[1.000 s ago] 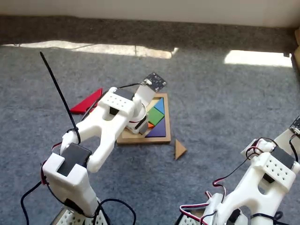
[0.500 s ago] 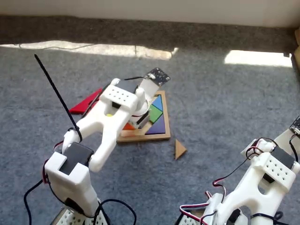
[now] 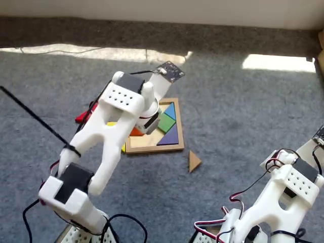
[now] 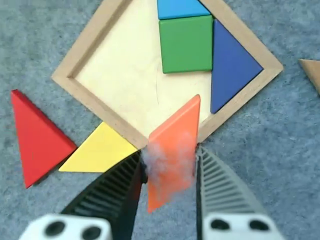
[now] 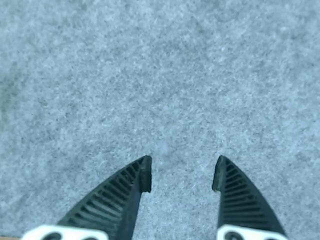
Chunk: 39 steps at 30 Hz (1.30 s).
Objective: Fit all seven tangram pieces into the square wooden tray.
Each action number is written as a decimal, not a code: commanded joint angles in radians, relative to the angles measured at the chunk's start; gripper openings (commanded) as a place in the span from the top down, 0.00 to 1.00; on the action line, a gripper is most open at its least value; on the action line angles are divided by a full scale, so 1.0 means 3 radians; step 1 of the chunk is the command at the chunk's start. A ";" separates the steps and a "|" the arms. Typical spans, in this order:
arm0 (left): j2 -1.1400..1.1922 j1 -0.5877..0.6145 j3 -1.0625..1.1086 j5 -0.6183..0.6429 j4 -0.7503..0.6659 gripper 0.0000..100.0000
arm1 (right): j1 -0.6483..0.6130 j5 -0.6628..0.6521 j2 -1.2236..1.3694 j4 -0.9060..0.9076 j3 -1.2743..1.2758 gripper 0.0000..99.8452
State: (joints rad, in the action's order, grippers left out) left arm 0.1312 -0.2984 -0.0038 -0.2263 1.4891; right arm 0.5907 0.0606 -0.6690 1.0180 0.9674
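Note:
The square wooden tray lies on grey carpet and holds a light blue piece, a green square and a dark blue triangle; the rest of its floor is bare. My left gripper is shut on an orange piece, held above the tray's near corner. A yellow triangle and a red triangle lie on the carpet just outside the tray. A tan triangle lies to the right of the tray. My right gripper is open over bare carpet.
The left arm hangs over the tray's left half in the high view and covers it. The right arm stays at the lower right, away from the pieces. A black cable sticks out to the left.
The left gripper has closed on the orange piece and lifted it. The right arm has kept still.

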 commanded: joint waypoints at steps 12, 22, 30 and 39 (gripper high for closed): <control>-0.1445 0.0780 0.1854 0.0015 -0.0880 0.85 | -0.0038 0.0000 -0.0054 -0.0059 -0.0013 0.79; -0.1655 0.1031 0.2279 0.0020 -0.0900 0.70 | -0.0120 0.0000 -0.0054 -0.0059 -0.0013 0.79; -0.1649 0.1020 0.2872 0.0005 -0.1299 0.76 | -0.0120 0.0000 -0.0054 -0.0059 -0.0013 0.79; -0.1644 0.0882 0.3409 -0.0189 -0.1851 0.76 | -0.0120 0.0000 -0.0054 -0.0059 -0.0013 0.79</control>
State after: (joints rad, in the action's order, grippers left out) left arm -0.3337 -0.0084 0.9950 -0.2739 0.9782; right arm 0.5677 0.0606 -0.6690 1.0180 0.9674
